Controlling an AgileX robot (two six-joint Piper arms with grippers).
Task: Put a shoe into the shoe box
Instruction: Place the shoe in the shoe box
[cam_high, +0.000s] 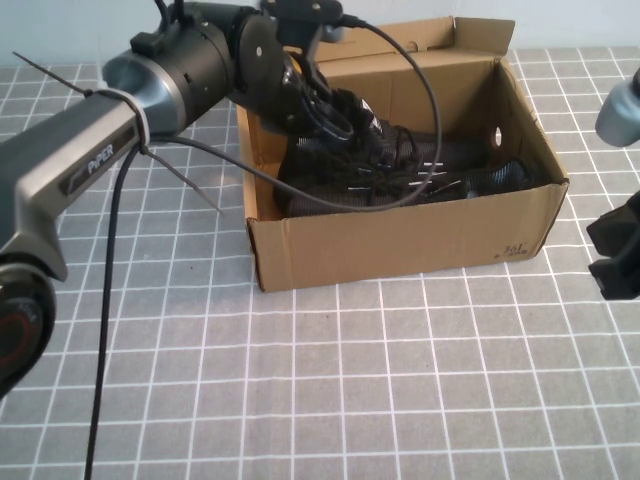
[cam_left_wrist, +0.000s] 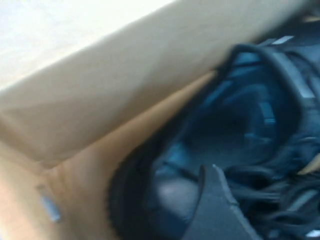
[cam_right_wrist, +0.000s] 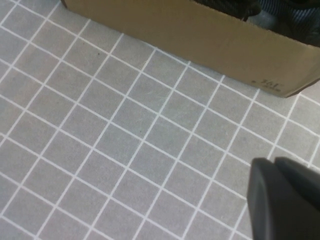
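Grey checked tabletop (cam_high: 330, 400) carried the shoe box (cam_high: 400, 245) at twelve o'clock, where the shoe (cam_high: 385, 165) lay inside, the left gripper (cam_high: 335, 110) part open at its heel, the right gripper (cam_right_wrist: 285, 200) shut at three o'clock.

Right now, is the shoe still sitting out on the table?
No, the black shoe lies inside the open cardboard shoe box, with the left claw reaching down into the box over it.
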